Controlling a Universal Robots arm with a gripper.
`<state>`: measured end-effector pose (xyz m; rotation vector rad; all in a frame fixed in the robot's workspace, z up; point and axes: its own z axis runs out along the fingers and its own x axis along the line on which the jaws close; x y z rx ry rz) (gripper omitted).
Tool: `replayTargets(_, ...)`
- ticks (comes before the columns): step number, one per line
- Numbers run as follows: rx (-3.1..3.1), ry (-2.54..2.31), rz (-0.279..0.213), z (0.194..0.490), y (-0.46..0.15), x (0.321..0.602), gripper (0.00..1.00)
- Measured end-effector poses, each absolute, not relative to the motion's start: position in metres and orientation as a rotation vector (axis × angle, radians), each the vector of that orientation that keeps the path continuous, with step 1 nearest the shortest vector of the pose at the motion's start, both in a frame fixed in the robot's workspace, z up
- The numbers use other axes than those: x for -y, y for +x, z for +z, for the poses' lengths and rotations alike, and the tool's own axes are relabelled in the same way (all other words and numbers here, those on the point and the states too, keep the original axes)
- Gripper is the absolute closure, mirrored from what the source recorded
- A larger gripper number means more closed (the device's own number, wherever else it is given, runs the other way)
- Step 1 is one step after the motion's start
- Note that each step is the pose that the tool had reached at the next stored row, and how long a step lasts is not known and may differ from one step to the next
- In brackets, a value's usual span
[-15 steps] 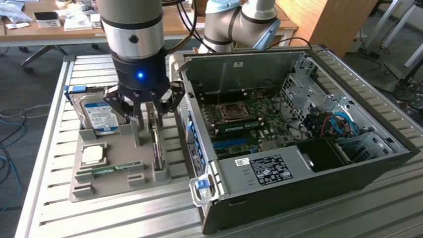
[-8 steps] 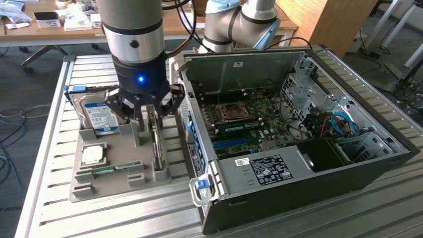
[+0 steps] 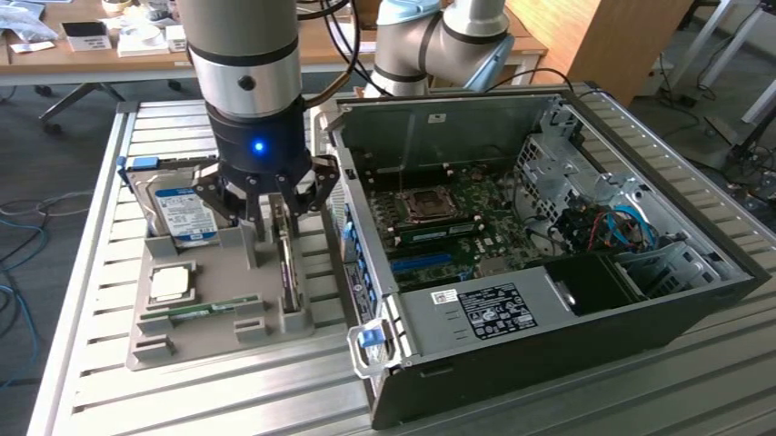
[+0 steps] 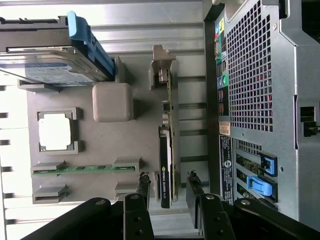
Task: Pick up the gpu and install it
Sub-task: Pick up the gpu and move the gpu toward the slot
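Standing edgewise in grey tray (image 4: 100, 145) — gpu (image 4: 165, 165), hand (image 4: 168, 177) (part open) astride

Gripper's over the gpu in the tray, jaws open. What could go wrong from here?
1. The gripper straddles the gpu, a thin card standing on edge. An uneven close could tilt it in its slot.
2. The tray has raised holders near the fingers, and one might snag.
3. The computer case stands close beside the card, so a lift could clip its wall.
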<state>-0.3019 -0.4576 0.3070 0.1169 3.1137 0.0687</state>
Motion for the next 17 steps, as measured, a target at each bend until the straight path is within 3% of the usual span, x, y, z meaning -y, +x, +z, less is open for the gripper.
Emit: replayTargets(17,-3.114,0.117,0.069,0.290,-0.298,0.458,0.57)
